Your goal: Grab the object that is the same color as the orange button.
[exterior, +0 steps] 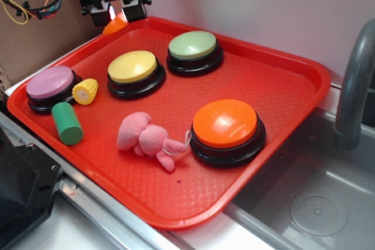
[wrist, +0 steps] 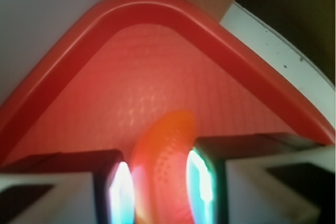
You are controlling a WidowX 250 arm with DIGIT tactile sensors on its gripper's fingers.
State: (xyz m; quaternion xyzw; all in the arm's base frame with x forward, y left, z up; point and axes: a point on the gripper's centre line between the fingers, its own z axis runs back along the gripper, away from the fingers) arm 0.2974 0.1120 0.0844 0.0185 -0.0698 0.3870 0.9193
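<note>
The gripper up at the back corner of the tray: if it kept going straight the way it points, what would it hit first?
Probably the red plastic tray. The gripper points down at the tray's corner floor, with the small orange plastic cone already between its fingers, so the cone's tip would likely touch first. Depth is hard to judge.

Black gripper (exterior: 116, 11) at upper left of the exterior frame, built from blocky black parts with small white patches between them. Two short dark fingers (exterior: 135, 9) below the body. Bundle of cables (exterior: 35, 5) at far upper left: black, orange and yellow, looped. In the wrist frame, black finger blocks with white edges at the bottom, left and right. Inner pads (wrist: 202, 184) pale, glowing white to teal, blurred.
</note>
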